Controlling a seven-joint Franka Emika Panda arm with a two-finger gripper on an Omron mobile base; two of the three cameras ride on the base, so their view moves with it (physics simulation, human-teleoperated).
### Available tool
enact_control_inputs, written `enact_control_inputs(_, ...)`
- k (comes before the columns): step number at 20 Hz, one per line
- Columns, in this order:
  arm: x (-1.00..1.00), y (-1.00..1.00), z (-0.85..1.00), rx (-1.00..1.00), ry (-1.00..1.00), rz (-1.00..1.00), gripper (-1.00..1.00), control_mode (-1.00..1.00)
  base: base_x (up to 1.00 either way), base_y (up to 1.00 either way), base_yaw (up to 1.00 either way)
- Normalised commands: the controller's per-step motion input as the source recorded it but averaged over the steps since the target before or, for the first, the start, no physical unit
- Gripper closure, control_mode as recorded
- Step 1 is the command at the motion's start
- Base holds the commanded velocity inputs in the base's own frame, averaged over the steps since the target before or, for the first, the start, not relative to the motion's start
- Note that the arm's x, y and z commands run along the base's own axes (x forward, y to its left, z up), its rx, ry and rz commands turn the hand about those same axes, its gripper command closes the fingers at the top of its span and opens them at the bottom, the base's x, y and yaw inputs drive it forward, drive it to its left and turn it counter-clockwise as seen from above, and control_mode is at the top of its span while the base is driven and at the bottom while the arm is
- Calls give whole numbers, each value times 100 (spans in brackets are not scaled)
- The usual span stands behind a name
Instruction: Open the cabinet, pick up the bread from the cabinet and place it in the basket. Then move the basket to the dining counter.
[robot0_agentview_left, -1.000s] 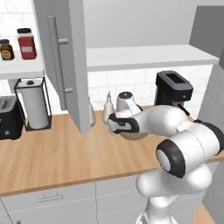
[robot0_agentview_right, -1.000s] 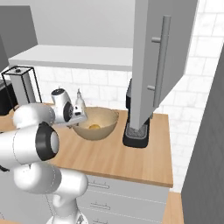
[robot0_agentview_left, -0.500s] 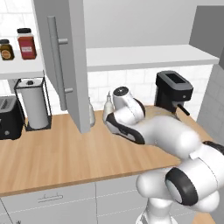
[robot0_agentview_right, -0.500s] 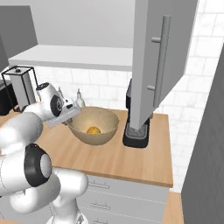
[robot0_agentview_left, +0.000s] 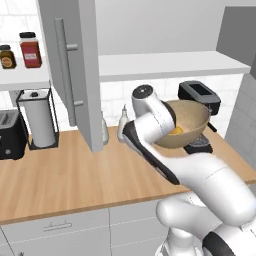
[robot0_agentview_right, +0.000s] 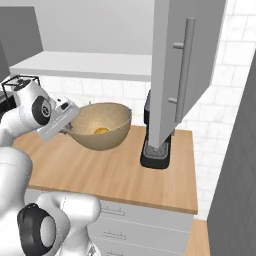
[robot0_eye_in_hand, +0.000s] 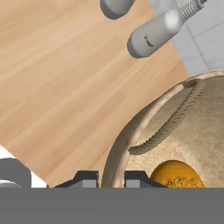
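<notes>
The round tan basket (robot0_agentview_left: 189, 122) hangs tilted above the wood worktop, with the golden-brown bread (robot0_agentview_left: 176, 130) lying inside it. My gripper (robot0_agentview_right: 70, 128) is shut on the basket's near rim. The right base view shows the basket (robot0_agentview_right: 104, 125) and bread (robot0_agentview_right: 101, 131) just left of the coffee machine. In the hand view the rim (robot0_eye_in_hand: 127, 133) runs between my gripper (robot0_eye_in_hand: 111, 178) fingers, beside the bread (robot0_eye_in_hand: 175, 174). The cabinet door (robot0_agentview_left: 75, 70) stands swung open; the other door (robot0_agentview_right: 185, 70) shows in the right base view. The dining counter is out of view.
A black coffee machine (robot0_agentview_left: 200, 96) stands behind the basket against the tiled wall. A paper towel holder (robot0_agentview_left: 36, 117) and a black toaster (robot0_agentview_left: 9, 135) sit at the left, with jars (robot0_agentview_left: 30, 49) on the shelf above. White bottles (robot0_eye_in_hand: 157, 33) stand by the wall.
The gripper has shut on the basket's rim. The basket, with the bread in it, has risen off the worktop.
</notes>
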Motion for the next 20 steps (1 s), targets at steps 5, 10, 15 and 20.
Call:
enact_control_inputs(5, -49, 0, 77, -1, -2, 10, 100, -100, 0, 0, 0)
enact_control_inputs(10, -23, 0, 32, 0, -1, 0, 100, -100, 0, 0, 0)
enact_control_inputs(15, 0, 1, 0, 1, 0, 2, 100, 100, -5, 2, 1)
enact_control_inputs(20, 0, 0, 0, 0, 0, 0, 100, 100, -90, 25, 10)
